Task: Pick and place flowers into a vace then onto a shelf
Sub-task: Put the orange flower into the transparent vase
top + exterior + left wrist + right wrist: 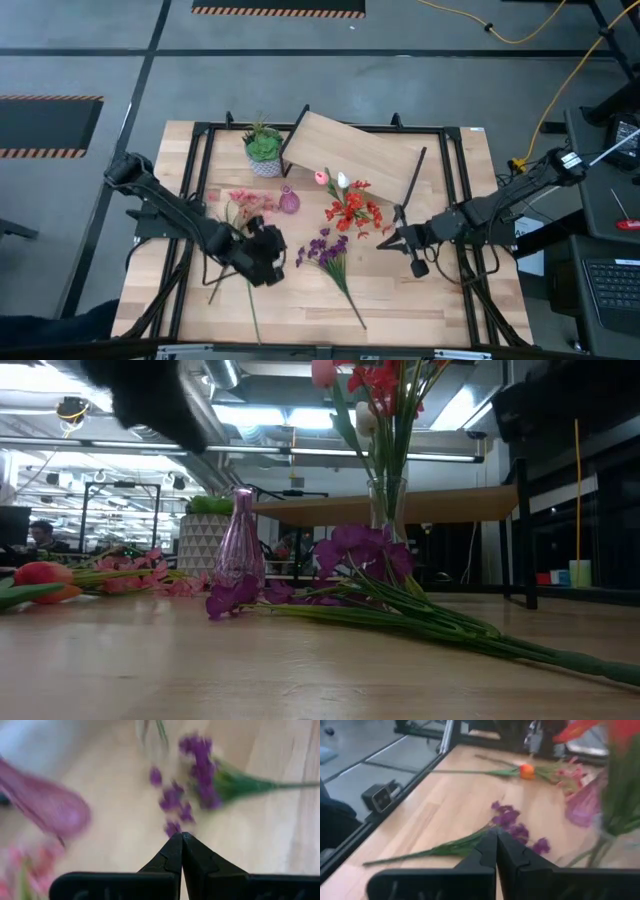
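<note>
On the pale wooden bench, both claws are pinched shut and empty, the left claw near blurred purple-clustered green stems, the right claw beside them.

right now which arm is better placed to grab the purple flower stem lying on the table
Probably left: the left gripper, shut and empty, sits right beside the purple blossoms; the right gripper, also shut, is beyond the clear glass vase.
</note>
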`<state>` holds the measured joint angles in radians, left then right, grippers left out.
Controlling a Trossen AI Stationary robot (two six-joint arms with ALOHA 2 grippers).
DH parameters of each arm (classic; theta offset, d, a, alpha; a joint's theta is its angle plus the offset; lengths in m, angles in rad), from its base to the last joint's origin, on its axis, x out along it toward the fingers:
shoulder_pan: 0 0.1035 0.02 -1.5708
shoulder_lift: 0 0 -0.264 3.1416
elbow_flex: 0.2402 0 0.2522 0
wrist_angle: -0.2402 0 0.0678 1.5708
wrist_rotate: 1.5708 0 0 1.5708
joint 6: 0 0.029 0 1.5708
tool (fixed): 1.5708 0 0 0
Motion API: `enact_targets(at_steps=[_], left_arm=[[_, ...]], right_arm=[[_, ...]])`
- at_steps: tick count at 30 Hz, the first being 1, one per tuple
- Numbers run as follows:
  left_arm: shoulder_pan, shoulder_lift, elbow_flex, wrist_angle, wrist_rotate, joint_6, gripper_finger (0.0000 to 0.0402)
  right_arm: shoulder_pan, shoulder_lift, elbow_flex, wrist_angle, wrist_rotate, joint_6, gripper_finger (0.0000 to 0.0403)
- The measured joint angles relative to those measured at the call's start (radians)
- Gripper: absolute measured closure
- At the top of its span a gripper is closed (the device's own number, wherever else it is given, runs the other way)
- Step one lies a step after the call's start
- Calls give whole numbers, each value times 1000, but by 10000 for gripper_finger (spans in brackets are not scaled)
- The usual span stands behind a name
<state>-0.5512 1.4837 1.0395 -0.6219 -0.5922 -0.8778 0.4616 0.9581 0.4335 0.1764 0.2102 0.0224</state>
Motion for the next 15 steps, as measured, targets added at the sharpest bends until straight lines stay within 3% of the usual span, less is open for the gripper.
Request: enact_targets(at_steps=[8,15], left_arm=[[-87,198,274,-422,243,-404,400],[-196,280,361,-481,325,-783,400]], right_arm=[[87,127,0,120,7,-18,401],[90,168,0,166,10,-51,401]])
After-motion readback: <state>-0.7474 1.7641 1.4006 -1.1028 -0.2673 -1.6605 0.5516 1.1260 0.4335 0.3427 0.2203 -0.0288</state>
